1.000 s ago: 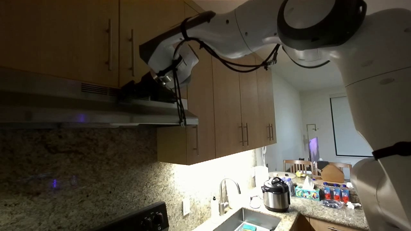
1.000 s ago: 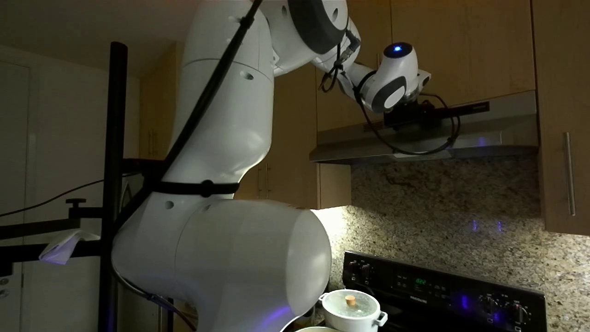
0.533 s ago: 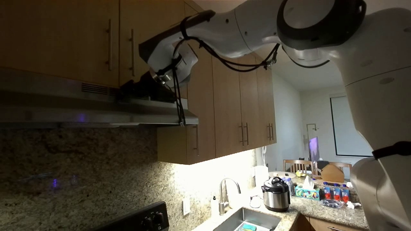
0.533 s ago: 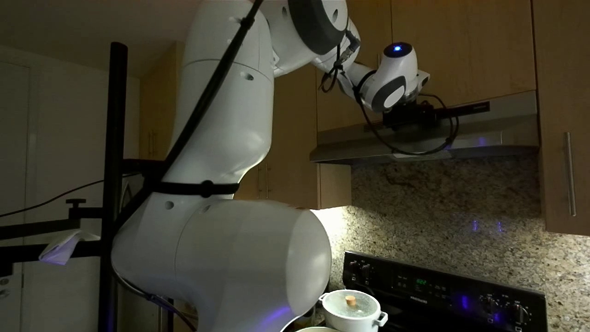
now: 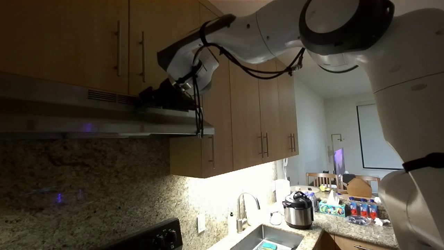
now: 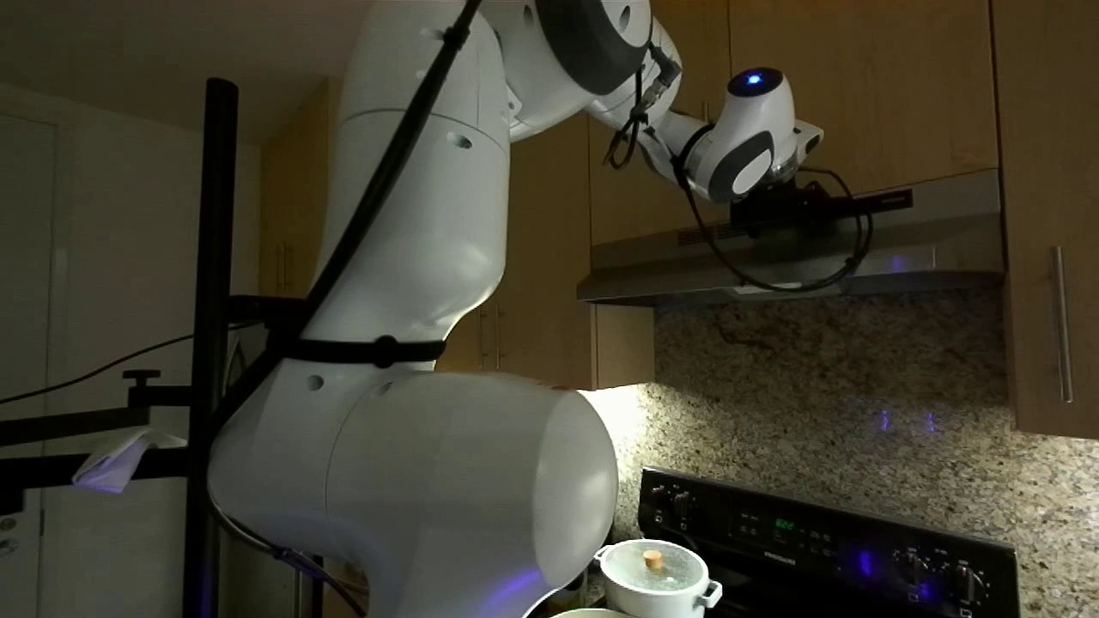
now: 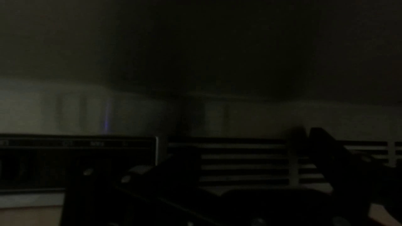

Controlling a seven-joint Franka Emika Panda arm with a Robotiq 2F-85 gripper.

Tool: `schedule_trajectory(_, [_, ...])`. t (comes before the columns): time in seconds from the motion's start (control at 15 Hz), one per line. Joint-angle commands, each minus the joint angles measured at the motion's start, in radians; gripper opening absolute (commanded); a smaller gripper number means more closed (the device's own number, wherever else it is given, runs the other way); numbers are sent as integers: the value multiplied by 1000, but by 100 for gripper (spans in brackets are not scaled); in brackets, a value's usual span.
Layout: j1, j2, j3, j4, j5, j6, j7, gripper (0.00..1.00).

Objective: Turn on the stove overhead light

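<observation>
While blk jaws gape, slotted s/steel hood (image 6: 953,245) slants.

In an exterior view, I see my gripper (image 5: 141,100) at the vent slots (image 5: 102,96) of the stainless-steel range hood (image 5: 93,119), contact unclear; a pressure cooker (image 5: 299,212) stands beside the kitchen sink (image 5: 283,236).

The glossy white arm (image 6: 412,249) has dark grey bands (image 6: 592,47), black straps (image 6: 365,350), looped black cables (image 5: 225,52) and 1 blue light (image 6: 754,79); its gripper (image 7: 252,141) is black.
</observation>
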Motion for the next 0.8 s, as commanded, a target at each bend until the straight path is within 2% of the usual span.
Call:
schedule_trajectory(0.0, [7,-21,-32,-28,-91,59,129,100])
schedule_trajectory(0.33, [18,-72,-58,-99,-268,147,381,100])
schedule_trajectory(0.4, [-168,-91,126,-120,-357,177,467,100])
schedule_trajectory(0.47, [-197,-103,140,-141,-412,212,526,100])
schedule_trajectory(0.53, [-92,-110,22,-153,-450,232,576,100])
schedule_trajectory(0.6, [-124,-110,42,-151,-482,237,615,100])
schedule_trajectory(0.67, [-259,-112,184,-146,-493,226,629,100])
schedule_trajectory(0.73, [-272,-113,201,-143,-507,216,646,100])
